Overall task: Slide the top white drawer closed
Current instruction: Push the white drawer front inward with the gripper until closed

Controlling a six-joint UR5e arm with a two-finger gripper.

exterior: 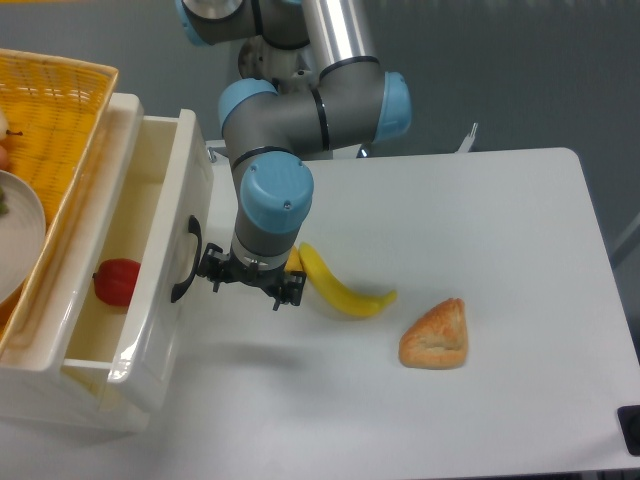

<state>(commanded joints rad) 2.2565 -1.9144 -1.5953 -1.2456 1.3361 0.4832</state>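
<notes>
While partly open, the top white drawer (150, 270) is met by the gripper (250, 283).
Its black handle (184, 260) is touched; the fingers are spread open.

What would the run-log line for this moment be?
phase: pushing | gripper at handle | top white drawer: partly open | pepper inside

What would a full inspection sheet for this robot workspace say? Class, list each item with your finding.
Surface: white table, bare at the right side.
Job's thing: top drawer partly open, black handle on its front; a red pepper lies inside.
Clutter: banana and pastry lie apart on the table.
Gripper: gripper at the drawer front beside the handle; it is open.
Cables: nothing seen.
Surroundings: yellow basket and a plate on top of the drawer unit; grey floor behind.
</notes>
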